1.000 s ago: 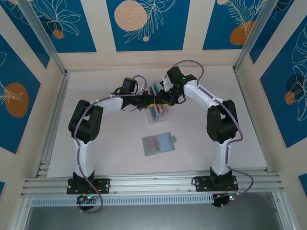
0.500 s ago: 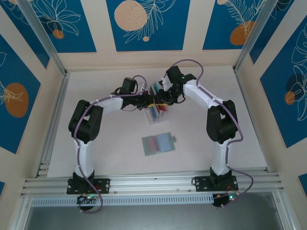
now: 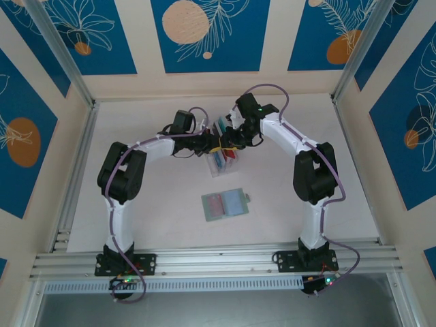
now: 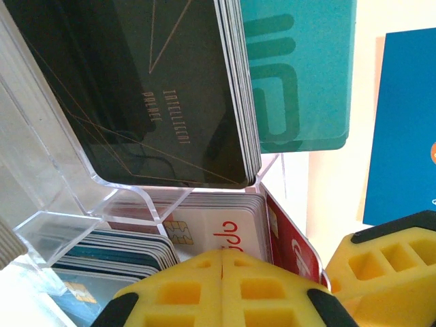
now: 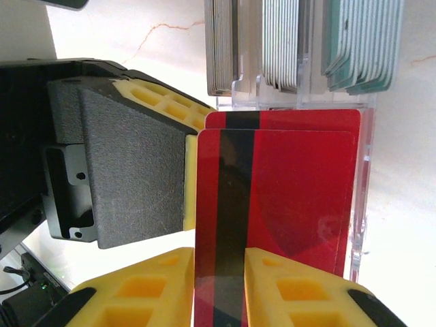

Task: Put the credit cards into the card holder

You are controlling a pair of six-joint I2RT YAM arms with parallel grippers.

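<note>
Card holder (image 3: 225, 203) lies open at 6 o'clock of clear rack (image 3: 221, 172), well apart. Left gripper (image 4: 221, 289), closed empty, likely braces rack; right gripper (image 5: 219, 286) jaws narrow around red card (image 5: 300, 197), can't tell if clamped.

**A robot lab's test cell**

Two robot arms (image 3: 122, 177) are bolted to an aluminium rail (image 3: 218, 260) along the near edge of a plain white table (image 3: 150, 218). Slotted metal posts (image 3: 60, 51) rise from the table's far corners. Cream walls close in behind and beside the table, hung with blue leaf-print panels (image 3: 208, 34) like a staged backdrop.
</note>
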